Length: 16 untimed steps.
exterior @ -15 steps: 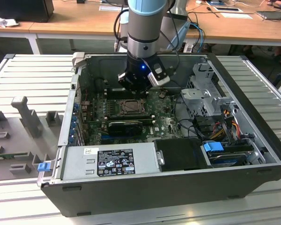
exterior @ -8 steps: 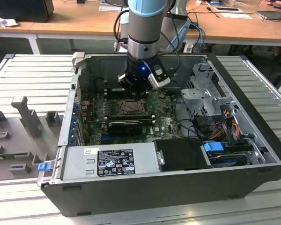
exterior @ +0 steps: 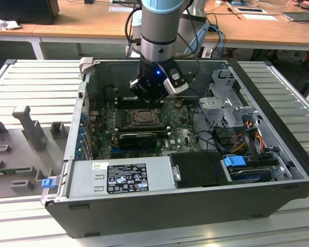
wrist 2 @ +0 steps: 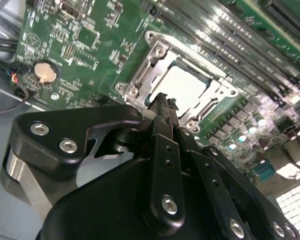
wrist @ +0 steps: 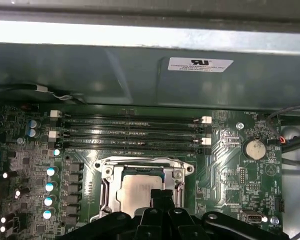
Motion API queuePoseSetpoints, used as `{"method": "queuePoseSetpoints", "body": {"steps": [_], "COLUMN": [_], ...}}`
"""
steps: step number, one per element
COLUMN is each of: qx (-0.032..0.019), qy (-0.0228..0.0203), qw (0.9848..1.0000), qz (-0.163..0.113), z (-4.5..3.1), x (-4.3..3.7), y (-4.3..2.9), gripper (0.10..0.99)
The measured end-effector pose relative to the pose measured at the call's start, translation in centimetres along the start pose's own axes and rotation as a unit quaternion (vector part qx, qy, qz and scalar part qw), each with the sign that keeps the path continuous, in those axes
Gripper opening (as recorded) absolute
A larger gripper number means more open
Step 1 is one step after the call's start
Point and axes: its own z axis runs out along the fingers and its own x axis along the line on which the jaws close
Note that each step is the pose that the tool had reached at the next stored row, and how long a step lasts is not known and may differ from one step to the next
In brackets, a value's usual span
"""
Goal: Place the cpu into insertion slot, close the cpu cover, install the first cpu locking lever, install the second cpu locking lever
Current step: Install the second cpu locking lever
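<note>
Gripper [wrist 2: 162,102] hangs low inside the open PC case [exterior: 278,198], right over the cpu [wrist 2: 182,85]. Jaws look pressed together, nothing pinched btwn them, tip just above the chip's edge. Cpu sits flat in the insertion slot [wrist: 106,186] on the green motherboard [wrist: 230,160], silver top up. Cpu cover [wrist 2: 155,52] lies down around it, chip showing thru the window. Locking levers: can't tell. Memory slots [wrist: 130,131] run beside the socket; coin cell [wrist: 254,148] near the board's corner. In the exterior view the arm [exterior: 162,31] drops in from above; power supply [exterior: 118,176] along the case's near wall.
</note>
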Motion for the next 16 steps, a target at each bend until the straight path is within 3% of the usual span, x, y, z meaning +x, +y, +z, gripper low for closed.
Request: {"method": "queuePoseSetpoints", "body": {"steps": [8, 13, 16], "qx": [0.0, 0.0, 0.0001], "qy": [0.0, 0.0, 0.0], "qw": [1.0, 1.0, 1.0], "qz": [0.0, 0.0, 0.0], "z": [-0.22, -0.82, -0.87], "x": [0.08, 0.09, 0.12], "y": [-2.02, -2.33, -2.96], "gripper": [0.106, 0.106, 0.106]}}
